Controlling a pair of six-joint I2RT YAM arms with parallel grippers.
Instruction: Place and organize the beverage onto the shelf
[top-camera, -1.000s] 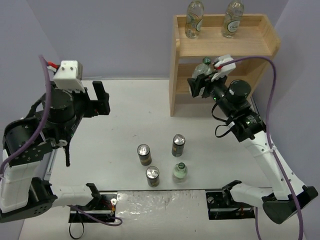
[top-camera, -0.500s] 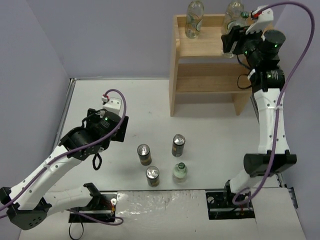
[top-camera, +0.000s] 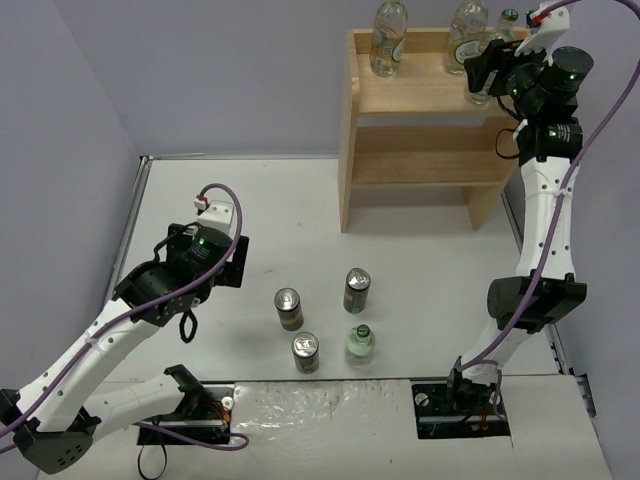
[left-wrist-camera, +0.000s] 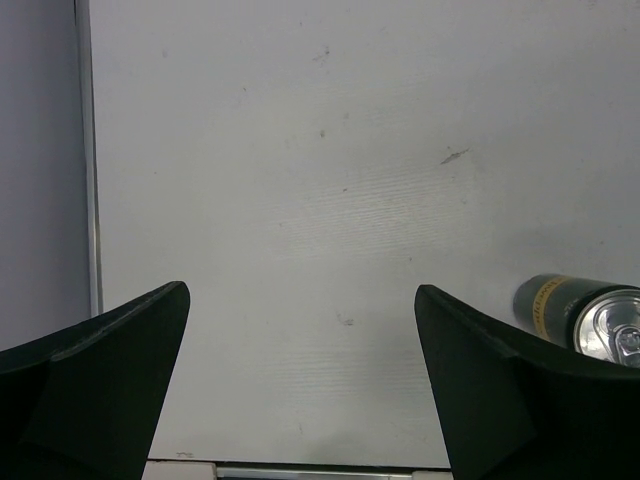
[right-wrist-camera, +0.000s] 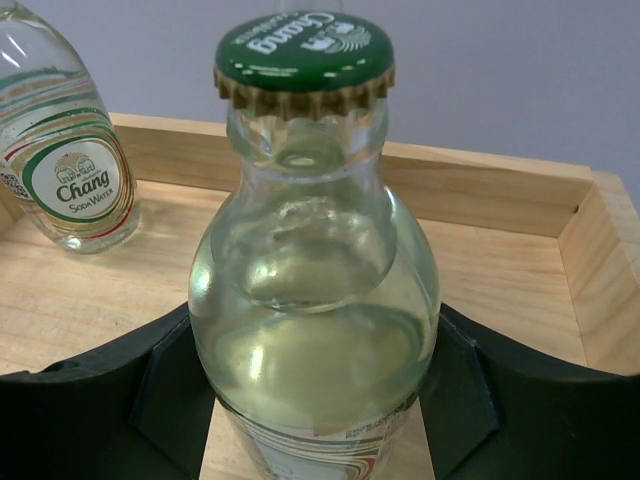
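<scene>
My right pincer (right-wrist-camera: 312, 385) is grasping a green-capped clear glass bottle (right-wrist-camera: 310, 250) at the top tier of the light wooden shelf (right-wrist-camera: 500, 200), while my left pincer (left-wrist-camera: 300, 330) is hovering released over the white tabletop (left-wrist-camera: 300, 150).

Left arm (top-camera: 95, 345) reaches low and forward, wrist angled down; left gripper (left-wrist-camera: 300, 300) gapes wide, nothing between its fingers (left-wrist-camera: 100, 380); right arm (top-camera: 540, 215) stands stretched tall, wrist near level; right gripper (top-camera: 487, 68) is closed in, with a clear bottle (right-wrist-camera: 315, 300) clamped upright between its fingers (right-wrist-camera: 520, 400).
</scene>
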